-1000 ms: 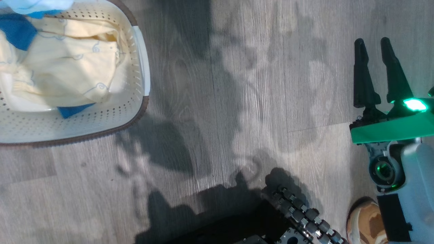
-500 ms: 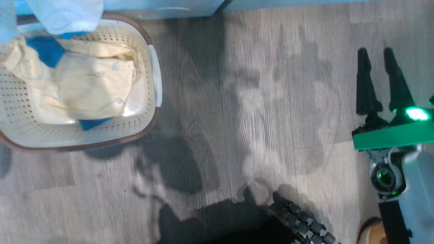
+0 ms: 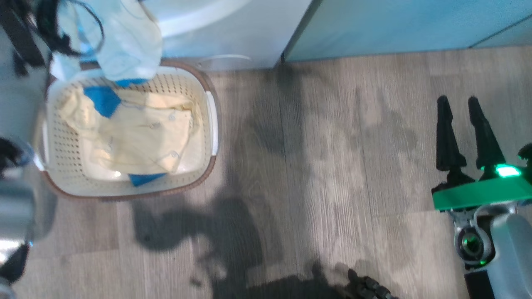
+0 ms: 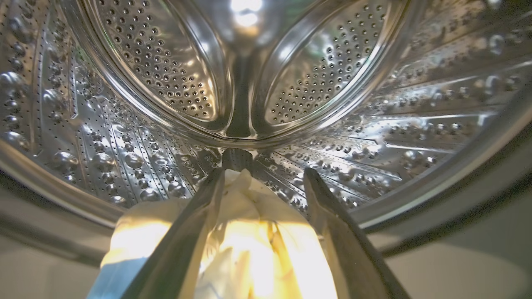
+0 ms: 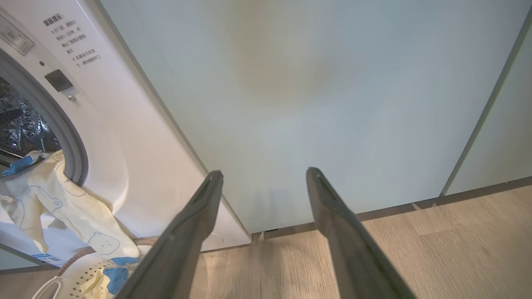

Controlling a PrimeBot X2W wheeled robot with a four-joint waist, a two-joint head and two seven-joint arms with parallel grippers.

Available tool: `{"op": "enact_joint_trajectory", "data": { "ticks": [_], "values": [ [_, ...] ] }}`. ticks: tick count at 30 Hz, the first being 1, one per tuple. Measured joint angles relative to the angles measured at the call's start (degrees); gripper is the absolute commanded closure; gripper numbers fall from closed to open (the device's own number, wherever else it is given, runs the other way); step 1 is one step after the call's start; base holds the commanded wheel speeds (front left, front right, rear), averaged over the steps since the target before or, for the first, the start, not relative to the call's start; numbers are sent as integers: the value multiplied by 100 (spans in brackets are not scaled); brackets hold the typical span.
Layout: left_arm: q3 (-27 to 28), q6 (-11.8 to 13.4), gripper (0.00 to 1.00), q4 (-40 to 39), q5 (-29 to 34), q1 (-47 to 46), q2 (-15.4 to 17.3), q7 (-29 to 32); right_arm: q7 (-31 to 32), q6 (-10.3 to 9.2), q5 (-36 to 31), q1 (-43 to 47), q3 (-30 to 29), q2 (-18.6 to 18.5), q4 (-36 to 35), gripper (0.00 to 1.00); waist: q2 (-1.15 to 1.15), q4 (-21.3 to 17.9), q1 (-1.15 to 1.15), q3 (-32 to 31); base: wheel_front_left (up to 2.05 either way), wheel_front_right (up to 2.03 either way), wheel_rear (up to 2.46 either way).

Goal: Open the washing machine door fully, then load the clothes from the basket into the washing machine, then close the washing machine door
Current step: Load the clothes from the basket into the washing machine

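Observation:
The cream basket (image 3: 124, 194) stands on the floor in front of the white washing machine (image 3: 224, 37) and holds pale yellow clothes (image 3: 141, 137) with blue trim. One garment (image 5: 70, 207) hangs out of the machine's grey-rimmed opening, down to the basket (image 5: 79, 270). My left gripper (image 4: 264, 172) is open at the lip of the steel drum (image 4: 124, 137), and that pale yellow garment (image 4: 249, 249) lies bunched between its fingers. My right gripper (image 3: 458, 100) hovers open over bare floor, far right of the basket. The opening is uncovered, and the washing machine door is out of view.
Pale green cabinet doors (image 5: 311, 83) run to the right of the washing machine (image 5: 124, 137), and my right gripper (image 5: 264, 172) points at them. Grey wood floor (image 3: 332, 166) lies between the basket and the right arm. A blurred grey shape (image 3: 14, 207) sits at the left edge.
The head camera has tilted up, bringing the washing machine's base, the cabinets and the hanging garment into view. A foot at the lower right has left the picture. The right gripper stays open.

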Motion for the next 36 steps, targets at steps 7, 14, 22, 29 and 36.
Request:
{"op": "enact_joint_trajectory", "data": {
  "ticks": [7,14,22,29,36],
  "values": [
    [256,142,0,-1054,21,1241,12,-1,0,-1,-1,310,-58,-38,10,0,0,82,0,-488,0,0,0],
    [766,466,0,-2502,238,2809,-15,-3,0,0,-44,588,-171,-78,27,0,0,206,0,-885,0,0,0],
    [1499,658,0,-3674,426,4592,-189,-4,0,0,-45,759,-183,-80,26,0,0,333,0,-1202,0,0,0],
    [2001,706,0,-4385,681,5698,-499,-4,0,0,-45,916,-166,-81,36,0,0,436,0,-1351,0,0,0],
    [2430,704,0,-4756,1016,6344,-795,-4,0,0,-43,915,-163,-82,32,0,0,464,0,-1296,0,0,0]
  ]
}}
